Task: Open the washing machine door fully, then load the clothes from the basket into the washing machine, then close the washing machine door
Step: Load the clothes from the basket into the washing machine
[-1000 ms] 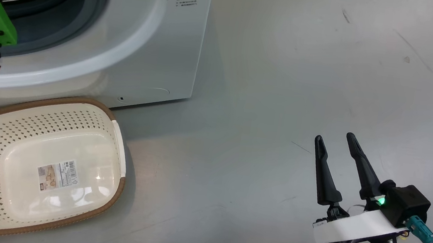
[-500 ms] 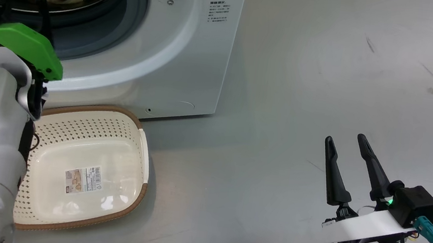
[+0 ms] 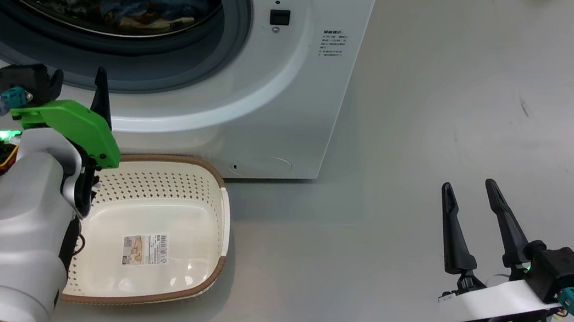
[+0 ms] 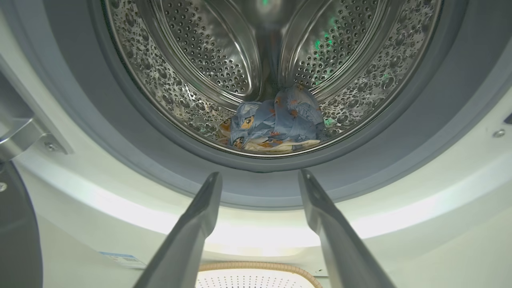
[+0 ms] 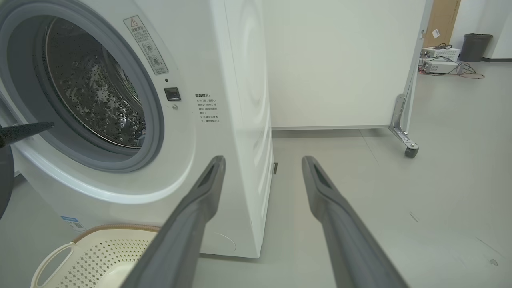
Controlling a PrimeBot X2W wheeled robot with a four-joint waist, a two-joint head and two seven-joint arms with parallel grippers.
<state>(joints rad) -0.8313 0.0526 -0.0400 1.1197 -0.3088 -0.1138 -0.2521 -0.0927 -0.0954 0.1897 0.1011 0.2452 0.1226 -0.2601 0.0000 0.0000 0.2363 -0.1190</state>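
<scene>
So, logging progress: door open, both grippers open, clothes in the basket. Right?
No: the clothes lie in the drum, as the left wrist view shows; the basket holds just its label. The door is open, and the left gripper and right gripper are open.

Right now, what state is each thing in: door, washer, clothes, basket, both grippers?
washing machine door, open, swung aside.
washing machine, drum exposed, clothes inside.
clothes, bunched at the drum's bottom.
basket, upright on the floor, no clothes in it.
left gripper, open, holding nothing, facing the drum.
right gripper, open, holding nothing.
</scene>
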